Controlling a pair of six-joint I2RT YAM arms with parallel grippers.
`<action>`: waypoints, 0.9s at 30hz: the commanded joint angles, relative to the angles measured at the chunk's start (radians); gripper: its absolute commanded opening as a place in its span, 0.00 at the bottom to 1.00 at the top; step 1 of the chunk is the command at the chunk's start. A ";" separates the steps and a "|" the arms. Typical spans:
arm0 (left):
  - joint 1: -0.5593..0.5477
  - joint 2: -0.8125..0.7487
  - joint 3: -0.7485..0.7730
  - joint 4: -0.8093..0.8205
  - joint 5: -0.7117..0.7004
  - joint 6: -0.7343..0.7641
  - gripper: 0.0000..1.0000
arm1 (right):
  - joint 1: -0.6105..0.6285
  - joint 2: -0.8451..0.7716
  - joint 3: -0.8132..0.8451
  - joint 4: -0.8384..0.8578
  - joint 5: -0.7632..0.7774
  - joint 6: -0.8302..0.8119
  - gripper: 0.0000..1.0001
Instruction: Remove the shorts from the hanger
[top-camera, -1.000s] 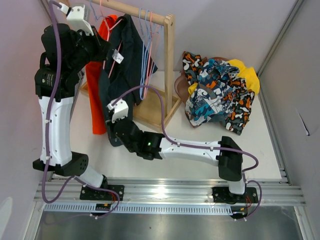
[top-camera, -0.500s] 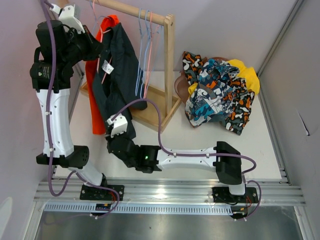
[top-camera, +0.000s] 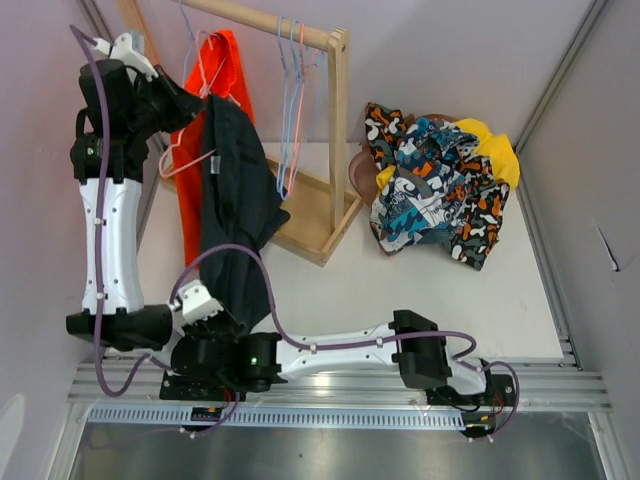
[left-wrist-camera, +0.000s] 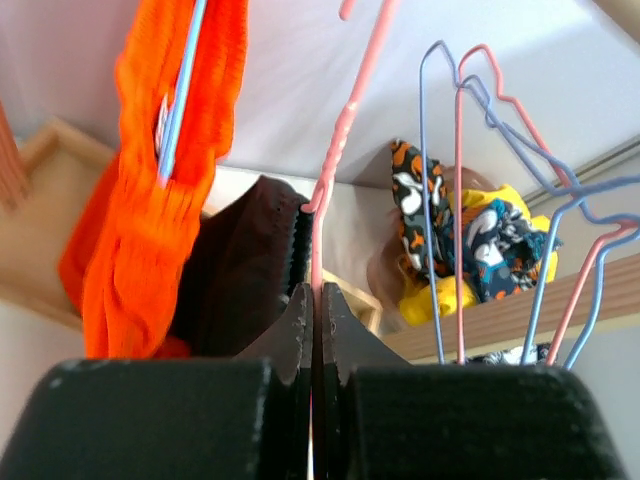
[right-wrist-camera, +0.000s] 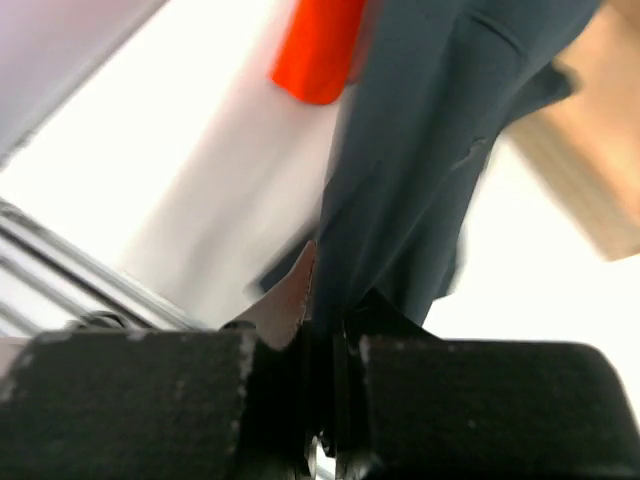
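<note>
The left arm (top-camera: 108, 240) and right arm (top-camera: 340, 350) share white link shells, black joint housings and looping purple cables (top-camera: 232, 250). Black base plates (top-camera: 200, 385) sit at six o'clock. Wrist views show matte black wedge-shaped fingers (left-wrist-camera: 290, 335).

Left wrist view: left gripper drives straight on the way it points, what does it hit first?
Probably the black cloth shorts draped just past the tips of the left gripper, whose jaws are shut on the thin pink wire hanger. Depth is unclear.

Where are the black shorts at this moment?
In the top view the black shorts hang on the left side, just right of the orange shorts, stretched between the pink hanger above and the right gripper below.
</note>
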 joint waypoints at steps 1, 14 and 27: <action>0.011 -0.170 -0.171 0.403 -0.050 -0.141 0.00 | 0.053 -0.060 0.034 -0.045 0.090 -0.243 0.00; 0.001 -0.287 -0.252 0.301 0.230 -0.185 0.00 | -0.129 -0.275 -0.182 0.090 0.054 -0.237 0.00; -0.067 -0.671 -0.447 0.086 0.027 -0.058 0.00 | -0.393 -0.150 0.325 0.024 -0.134 -0.389 0.00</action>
